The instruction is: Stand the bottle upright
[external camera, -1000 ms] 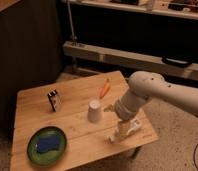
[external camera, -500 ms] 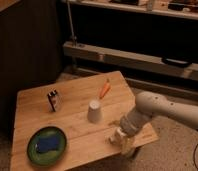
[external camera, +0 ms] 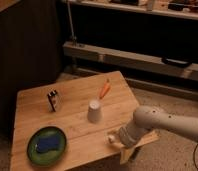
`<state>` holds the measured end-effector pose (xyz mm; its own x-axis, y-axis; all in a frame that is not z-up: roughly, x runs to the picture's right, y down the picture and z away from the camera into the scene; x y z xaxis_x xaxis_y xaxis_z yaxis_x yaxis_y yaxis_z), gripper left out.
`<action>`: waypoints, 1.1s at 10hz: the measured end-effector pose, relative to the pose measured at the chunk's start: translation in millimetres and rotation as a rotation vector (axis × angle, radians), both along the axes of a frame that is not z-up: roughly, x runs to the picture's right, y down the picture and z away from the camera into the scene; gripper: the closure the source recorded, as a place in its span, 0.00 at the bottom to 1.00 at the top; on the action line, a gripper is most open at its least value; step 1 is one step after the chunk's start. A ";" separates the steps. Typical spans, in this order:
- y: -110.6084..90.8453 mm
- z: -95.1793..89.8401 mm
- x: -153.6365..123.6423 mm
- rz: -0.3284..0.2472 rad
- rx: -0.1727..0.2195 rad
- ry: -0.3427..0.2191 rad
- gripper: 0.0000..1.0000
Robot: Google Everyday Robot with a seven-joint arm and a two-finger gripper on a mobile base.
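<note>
My gripper (external camera: 115,139) is low over the front right part of the wooden table (external camera: 77,127), at the end of the white arm (external camera: 162,124) that reaches in from the right. The arm's wrist covers the spot under it. A small pale end (external camera: 111,137) pokes out to the left of the wrist at the table surface. I cannot tell whether it belongs to the bottle or to the gripper. No other part of the bottle shows.
A white upside-down paper cup (external camera: 94,111) stands mid-table, just up-left of the gripper. An orange carrot (external camera: 105,90) lies behind it. A small dark-and-white box (external camera: 53,99) stands at the left. A green plate (external camera: 46,145) with a blue sponge (external camera: 47,144) sits front left.
The arm has come lower and drawn toward the table's front right edge. The pale object seen under the gripper earlier is now mostly covered by the wrist.
</note>
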<state>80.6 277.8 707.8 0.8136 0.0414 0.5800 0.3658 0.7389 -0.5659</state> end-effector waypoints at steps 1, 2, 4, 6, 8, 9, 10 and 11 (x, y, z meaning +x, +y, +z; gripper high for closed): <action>-0.3 3.5 0.6 0.015 -0.007 -0.001 0.20; -1.9 6.6 0.5 0.031 -0.012 -0.008 0.20; -1.6 13.8 -2.6 0.040 -0.025 -0.016 0.20; 0.1 21.0 -7.0 0.025 -0.031 -0.012 0.20; -0.8 31.0 -12.0 -0.012 -0.015 0.002 0.20; -1.4 36.8 -14.4 -0.031 -0.008 0.008 0.20; -1.9 41.9 -16.5 -0.045 -0.006 0.011 0.20; -3.9 51.9 -18.4 -0.058 -0.005 0.015 0.20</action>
<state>62.2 274.0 759.8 0.8233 -0.0037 0.5676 0.3996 0.7140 -0.5750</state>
